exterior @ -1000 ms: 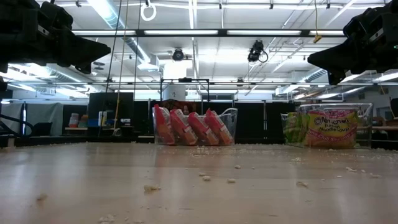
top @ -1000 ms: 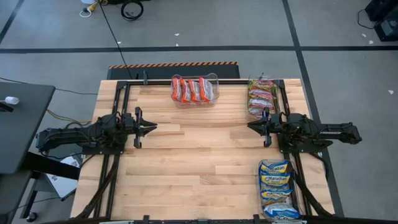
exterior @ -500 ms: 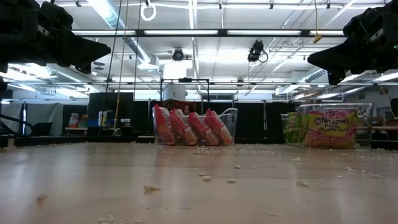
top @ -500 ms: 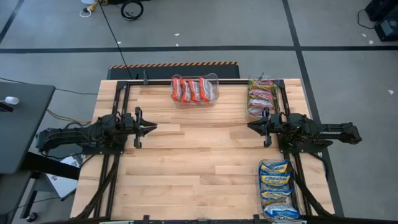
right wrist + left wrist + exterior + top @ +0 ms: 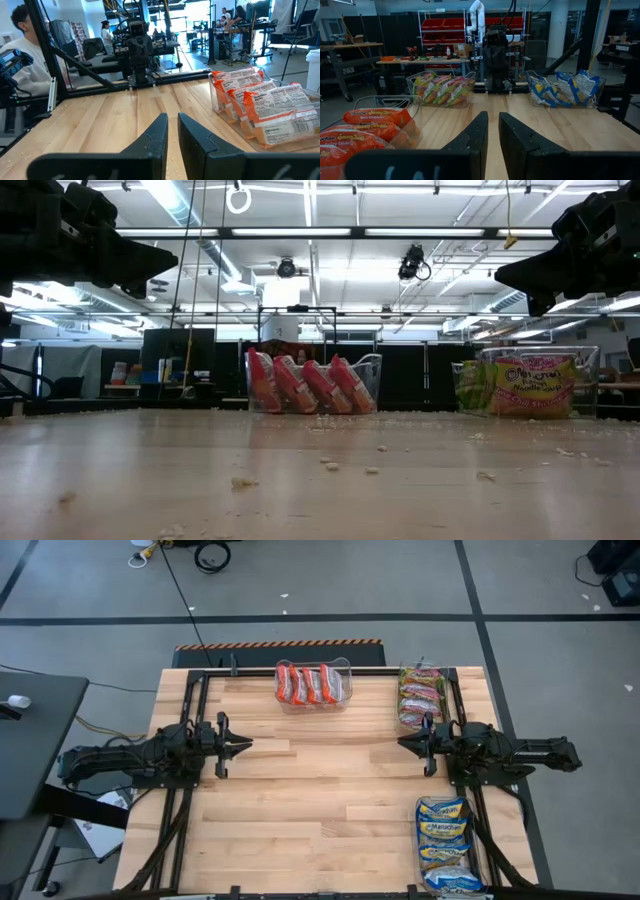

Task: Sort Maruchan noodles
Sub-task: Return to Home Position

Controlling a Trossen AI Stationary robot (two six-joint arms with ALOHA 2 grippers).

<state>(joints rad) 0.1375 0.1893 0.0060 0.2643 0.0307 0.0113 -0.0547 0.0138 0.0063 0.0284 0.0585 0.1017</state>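
Seen from above, the packets are sorted by colour into three clear bins (image 5: 349,675) on the tabletop (image 5: 320,810). The red-and-white packets (image 5: 312,684) stand on edge, four in a row, at the far edge near the middle. The green-and-white packets (image 5: 420,696), yellow-green with a pink patch, fill the bin in the far right corner. The blue-and-yellow packets (image 5: 446,840) overlap in a line in the near right corner, and their glossy wrappers show the brand name. The left pincer (image 5: 244,745) hangs over the left side and the right pincer (image 5: 404,742) over the right. Their tips face each other, well apart.

From tabletop height, the left arm (image 5: 80,240) and right arm (image 5: 580,245) are dark shapes up high, clear of the wood. The red-and-white packets (image 5: 305,385) lean in their bin far off. The green-and-white ones (image 5: 530,385) are to the right, printed faces forward. Crumbs (image 5: 330,465) dot the boards.

The left wrist camera shows the left pincer (image 5: 492,116) pressed nearly together with only a thin slit, pinching nothing. Red-and-white wrappers (image 5: 365,132) gleam close by.

The right wrist camera shows the right pincer (image 5: 171,117) drawn together the same way and empty. A person (image 5: 25,65) in a white sleeve sits beyond the tabletop.
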